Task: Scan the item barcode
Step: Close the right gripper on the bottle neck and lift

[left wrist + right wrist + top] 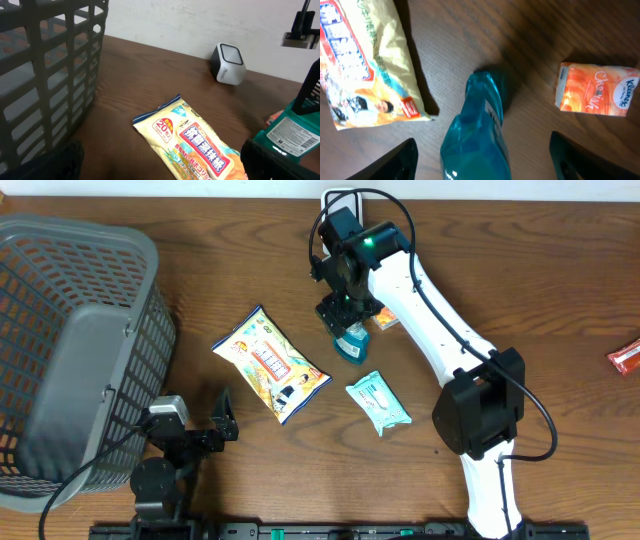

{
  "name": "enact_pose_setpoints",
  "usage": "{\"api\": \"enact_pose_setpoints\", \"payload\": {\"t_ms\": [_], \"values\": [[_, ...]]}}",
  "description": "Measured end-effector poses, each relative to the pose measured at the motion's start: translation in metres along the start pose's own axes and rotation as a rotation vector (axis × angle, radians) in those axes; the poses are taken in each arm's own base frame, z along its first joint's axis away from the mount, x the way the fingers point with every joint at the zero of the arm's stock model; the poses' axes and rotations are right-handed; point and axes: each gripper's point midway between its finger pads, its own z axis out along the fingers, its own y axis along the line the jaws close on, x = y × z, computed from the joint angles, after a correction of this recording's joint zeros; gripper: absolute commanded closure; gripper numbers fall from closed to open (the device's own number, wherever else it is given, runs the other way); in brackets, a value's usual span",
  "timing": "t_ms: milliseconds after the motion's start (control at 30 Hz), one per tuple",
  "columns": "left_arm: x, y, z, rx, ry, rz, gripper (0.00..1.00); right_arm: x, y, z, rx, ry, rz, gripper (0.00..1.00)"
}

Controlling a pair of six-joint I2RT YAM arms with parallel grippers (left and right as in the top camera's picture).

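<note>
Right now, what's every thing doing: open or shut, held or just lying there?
teal bottle: on the table, not gripped.
right gripper: open, straddling the teal bottle.
left gripper: open, empty.
snack bag: lying flat.
tissue pack: lying flat.
wipes pack: lying flat.
red packet: lying flat.
basket: upright.
scanner: standing upright.
</note>
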Motion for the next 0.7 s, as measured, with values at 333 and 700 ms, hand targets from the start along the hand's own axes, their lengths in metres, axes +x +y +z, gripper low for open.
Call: {"api": "enact_pose_setpoints", "payload": {"t_ms": [333, 700], "values": [[0.000, 0.000, 0.000, 0.000, 0.000, 0.000, 0.00, 0.007, -0.001, 0.010, 0.004, 0.027, 0.036, 0.30], [0.000, 0.000, 0.000, 0.000, 0.000, 0.000, 0.00, 0.013, -0.002, 0.015, 0.049, 0.039, 0.034, 0.80]]}}
